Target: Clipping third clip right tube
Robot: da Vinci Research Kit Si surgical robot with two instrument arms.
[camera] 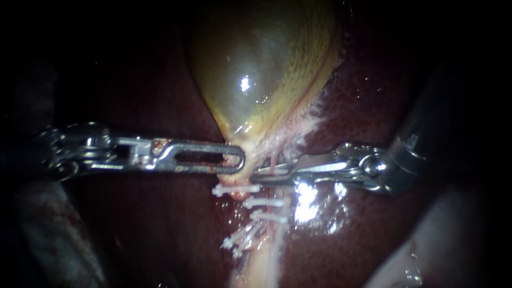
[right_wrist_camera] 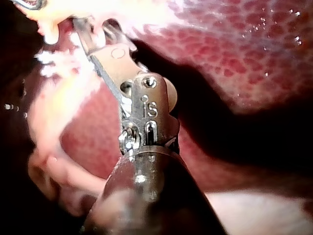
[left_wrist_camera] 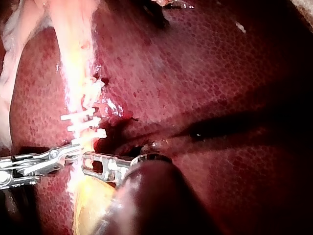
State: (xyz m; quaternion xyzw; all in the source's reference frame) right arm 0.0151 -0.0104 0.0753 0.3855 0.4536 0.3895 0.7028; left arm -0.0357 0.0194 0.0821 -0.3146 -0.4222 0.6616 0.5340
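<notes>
The yellow-green gallbladder [camera: 261, 69] narrows to a pale stalk that runs down over the liver [camera: 160, 224]. My left instrument [camera: 237, 160] comes in from the left, its slotted jaws shut on the gallbladder's neck. My right instrument [camera: 261, 173] reaches in from the right; its slim jaws stand open astride a thin pink tube [camera: 273, 162] just under the neck. Several white clips [camera: 264, 202] cross the stalk below the jaws. The right wrist view shows a gap between the right instrument's [right_wrist_camera: 95, 27] two jaws. In the left wrist view both tips, left [left_wrist_camera: 90, 164] and right [left_wrist_camera: 73, 155], meet at the stalk near the clips [left_wrist_camera: 83, 122].
Dark red liver [left_wrist_camera: 205, 88] lies to the left and right of the stalk. A wet bright patch [camera: 306, 200] lies right of the clips. Pale frayed tissue [camera: 309, 114] edges the gallbladder's right side. Pale tissue [camera: 266, 261] continues toward the lower edge.
</notes>
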